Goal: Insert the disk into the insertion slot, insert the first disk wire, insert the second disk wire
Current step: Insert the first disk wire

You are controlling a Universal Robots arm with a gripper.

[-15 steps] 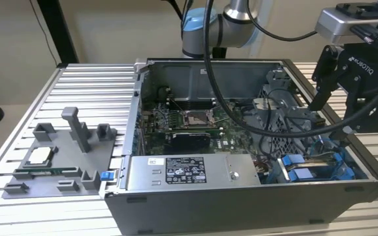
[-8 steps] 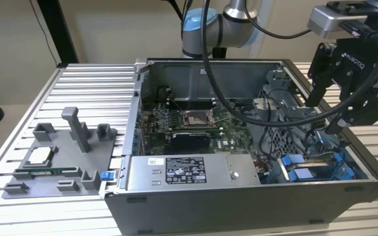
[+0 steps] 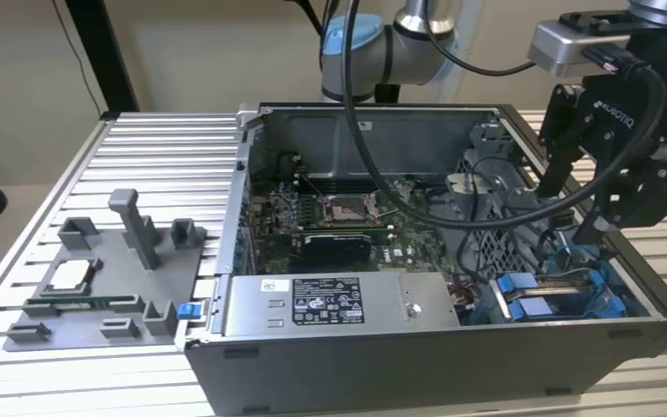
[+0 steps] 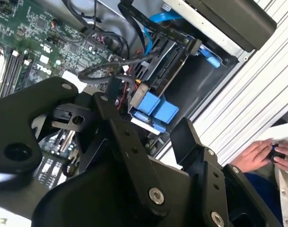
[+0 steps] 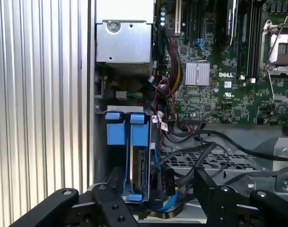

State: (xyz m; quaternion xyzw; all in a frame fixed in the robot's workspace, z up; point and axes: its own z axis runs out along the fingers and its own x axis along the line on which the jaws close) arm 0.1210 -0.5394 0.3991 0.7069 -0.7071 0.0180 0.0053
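Black metal two-finger gripper (image 3: 565, 211), fingers spread and holding nothing, hangs over an open grey computer case (image 3: 426, 365). Below it, the flat silver-grey disk (image 5: 135, 165) in its bright blue plastic frame stands on edge in the blue-railed grey metal insertion slot (image 3: 597, 294) (glossy black cables (image 5: 205, 151) loop just beside).

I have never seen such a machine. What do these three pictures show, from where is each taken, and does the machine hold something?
It is a robot arm ending in a gripper, a two-fingered claw. The exterior view comes from a camera standing apart; both wrist views come from cameras riding on the arm. On the ribbed metal table stand an open computer case and a grey tray of pegs. The gripper hangs open and empty above the insertion slot, the bay with blue tabs; the disk seems to sit in it already.
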